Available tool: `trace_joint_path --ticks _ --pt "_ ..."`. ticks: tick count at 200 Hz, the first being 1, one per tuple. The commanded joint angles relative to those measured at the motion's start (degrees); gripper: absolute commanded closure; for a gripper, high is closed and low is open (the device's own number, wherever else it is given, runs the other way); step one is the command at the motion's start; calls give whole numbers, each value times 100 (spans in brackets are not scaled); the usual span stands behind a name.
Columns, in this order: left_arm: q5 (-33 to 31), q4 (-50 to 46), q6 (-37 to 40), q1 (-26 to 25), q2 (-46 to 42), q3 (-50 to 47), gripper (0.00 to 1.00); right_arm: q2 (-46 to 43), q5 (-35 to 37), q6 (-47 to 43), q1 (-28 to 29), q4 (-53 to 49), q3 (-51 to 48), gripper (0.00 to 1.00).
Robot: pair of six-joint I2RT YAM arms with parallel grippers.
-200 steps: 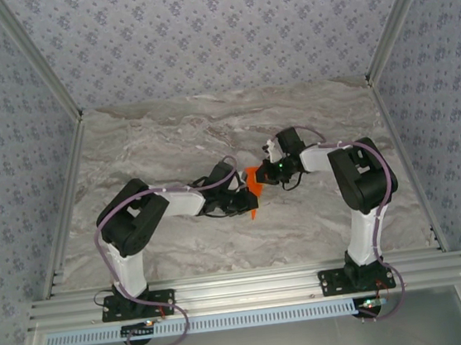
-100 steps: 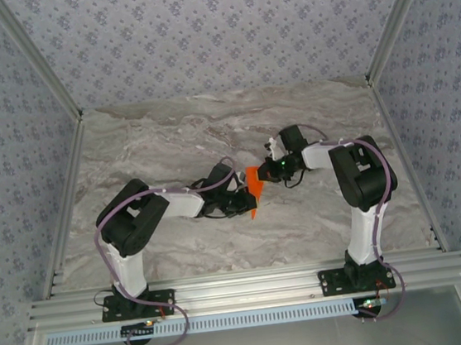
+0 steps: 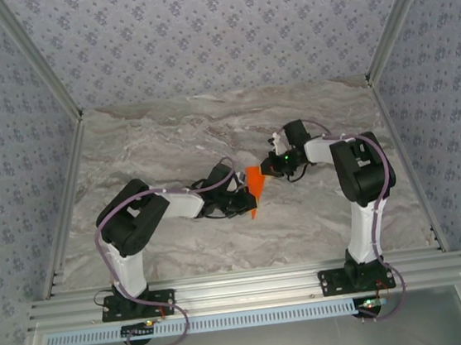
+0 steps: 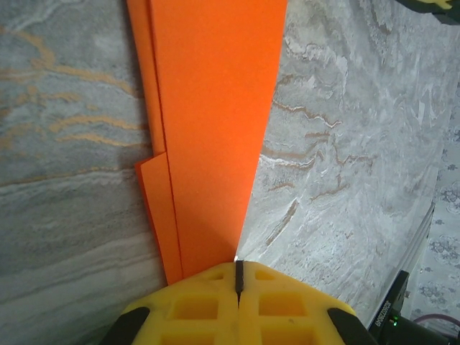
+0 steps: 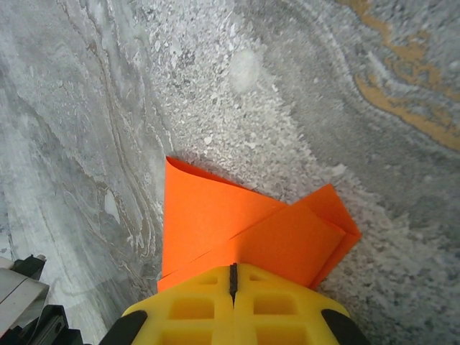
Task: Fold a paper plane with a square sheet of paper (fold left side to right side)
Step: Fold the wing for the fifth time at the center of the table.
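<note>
Plainly the square sheet of paper (image 3: 255, 189) is not a flat square here. It lies as a narrow, layered orange wedge in the middle of the table (image 3: 152, 140), between the two arms. The left gripper (image 4: 238, 277) has its yellow fingers pressed together on the narrowing end, and the right gripper (image 5: 232, 277) pinches the wider, overlapped end likewise. Several folds look done, I judge — the wings and final shaping seem left.

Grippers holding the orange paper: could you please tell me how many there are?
2. The left gripper is shut on the tapered end of the orange paper; the right gripper on its folded opposite end.
</note>
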Motion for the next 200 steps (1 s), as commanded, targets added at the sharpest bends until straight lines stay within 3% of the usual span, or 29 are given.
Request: trace_joint_path --ticks 1,56,114,200 --pt "-108 -1014 -24 -98 377 -317 100 155 683 -243 -365 14 318 100" --pt "-101 -897 -45 -141 385 -243 100 -666 625 -380 -459 -306 436 100" --pt "-109 -920 -45 -158 381 -220 100 -1890 69 408 90 668 -1591 100" --pt "-109 -923 -37 -163 378 -204 100 -1474 -149 1151 779 1721 -2028 100"
